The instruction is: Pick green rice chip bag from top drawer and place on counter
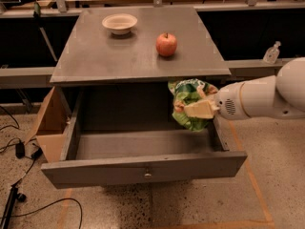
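Observation:
The green rice chip bag [188, 101] is held in the air over the right side of the open top drawer [143, 165], just below the counter's front edge. My gripper [200, 109] reaches in from the right on a white arm and is shut on the bag's lower front. The drawer is pulled fully out, with a small round knob at the middle of its front panel. The grey counter [119, 56] lies above and behind the bag.
A red apple [166, 44] stands on the counter right of centre, close above the bag. A white bowl [119, 23] sits at the counter's back. A cardboard box [47, 125] leans left of the drawer. Cables lie on the floor at lower left.

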Robot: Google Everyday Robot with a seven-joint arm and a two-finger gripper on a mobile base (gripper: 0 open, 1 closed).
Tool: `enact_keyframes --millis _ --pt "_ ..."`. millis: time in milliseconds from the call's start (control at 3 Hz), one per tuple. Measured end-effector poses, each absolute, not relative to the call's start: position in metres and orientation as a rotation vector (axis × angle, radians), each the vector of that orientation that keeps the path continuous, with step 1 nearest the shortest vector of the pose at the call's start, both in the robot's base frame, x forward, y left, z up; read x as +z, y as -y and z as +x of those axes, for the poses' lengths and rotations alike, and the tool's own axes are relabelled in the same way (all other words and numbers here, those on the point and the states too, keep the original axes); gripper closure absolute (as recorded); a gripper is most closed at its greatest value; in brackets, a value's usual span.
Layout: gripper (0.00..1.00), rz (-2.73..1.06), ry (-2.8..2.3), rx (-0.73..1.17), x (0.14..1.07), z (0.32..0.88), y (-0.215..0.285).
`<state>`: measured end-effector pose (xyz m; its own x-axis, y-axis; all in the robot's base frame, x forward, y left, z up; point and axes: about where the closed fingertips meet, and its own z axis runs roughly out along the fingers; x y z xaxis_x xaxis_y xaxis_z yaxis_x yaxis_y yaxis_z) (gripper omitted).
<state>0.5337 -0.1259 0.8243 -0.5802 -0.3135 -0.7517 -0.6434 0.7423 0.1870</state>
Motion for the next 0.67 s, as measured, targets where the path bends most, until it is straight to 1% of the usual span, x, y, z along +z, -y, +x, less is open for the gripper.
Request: enact_keyframes --millis 333,667 --pt "1.0 -0.761 -2.115 0.616 0.905 0.507 0.143" --pt "1.0 -0.813 -1.973 0.692 0.986 0.48 0.167"
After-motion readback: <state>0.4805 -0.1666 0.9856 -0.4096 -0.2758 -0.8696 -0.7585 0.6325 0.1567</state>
